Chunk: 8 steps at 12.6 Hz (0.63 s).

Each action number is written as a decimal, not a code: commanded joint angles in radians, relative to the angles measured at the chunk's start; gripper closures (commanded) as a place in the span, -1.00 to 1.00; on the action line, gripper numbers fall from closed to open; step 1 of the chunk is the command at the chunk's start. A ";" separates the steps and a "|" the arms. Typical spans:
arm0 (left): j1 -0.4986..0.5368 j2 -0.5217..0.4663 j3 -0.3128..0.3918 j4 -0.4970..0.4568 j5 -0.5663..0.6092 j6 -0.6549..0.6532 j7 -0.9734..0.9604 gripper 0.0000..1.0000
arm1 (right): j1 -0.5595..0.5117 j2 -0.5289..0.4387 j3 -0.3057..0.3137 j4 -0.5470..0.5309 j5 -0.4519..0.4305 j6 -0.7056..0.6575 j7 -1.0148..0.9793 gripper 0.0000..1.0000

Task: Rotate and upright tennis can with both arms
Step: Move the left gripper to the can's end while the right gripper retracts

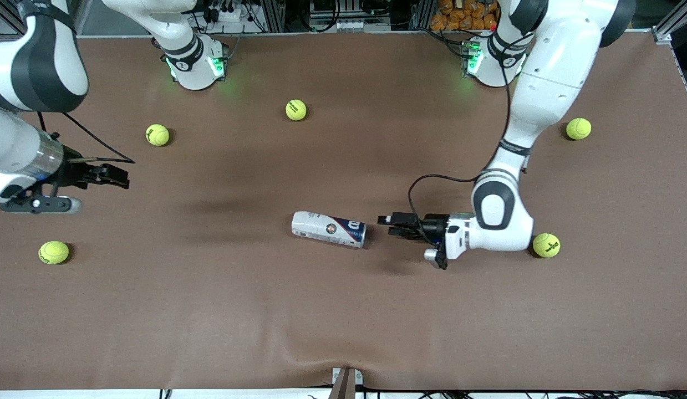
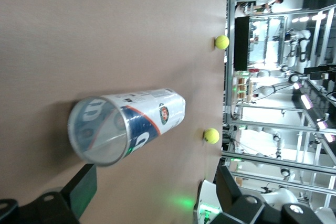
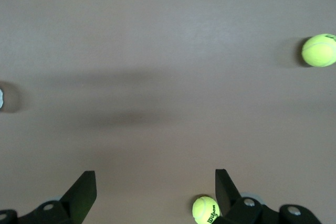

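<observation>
The tennis can [image 1: 328, 228] lies on its side near the middle of the brown table, its metallic-rimmed open end toward the left arm's end of the table. My left gripper [image 1: 388, 226] is open and empty, low by the table. It points at that open end with a small gap between them. In the left wrist view the can [image 2: 126, 124] shows its open mouth, ahead of the open left gripper [image 2: 155, 192]. My right gripper [image 1: 118, 176] is open and empty at the right arm's end of the table, well away from the can. It shows open in the right wrist view [image 3: 153, 190].
Several yellow-green tennis balls lie scattered. One ball [image 1: 546, 245] shows beside the left arm's wrist, another [image 1: 54, 252] lies near the right gripper, and one [image 1: 296, 110] lies near the bases. A ball [image 3: 206, 209] shows by the right gripper's finger [image 3: 226, 187].
</observation>
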 commanded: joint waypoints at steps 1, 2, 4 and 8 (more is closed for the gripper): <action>-0.026 0.036 0.006 0.029 -0.049 0.023 0.028 -1.00 | -0.038 -0.048 0.012 -0.022 0.018 -0.009 0.007 -1.00; -0.028 0.052 0.004 0.034 -0.054 0.026 0.042 -1.00 | -0.038 -0.045 0.012 0.016 0.018 -0.058 0.009 -1.00; -0.034 0.091 0.004 0.072 -0.067 0.037 0.080 -1.00 | -0.037 -0.042 0.014 0.087 0.018 -0.128 0.012 -1.00; -0.043 0.122 0.004 0.101 -0.089 0.046 0.086 -0.79 | -0.031 -0.047 0.016 0.223 0.018 -0.282 0.009 -1.00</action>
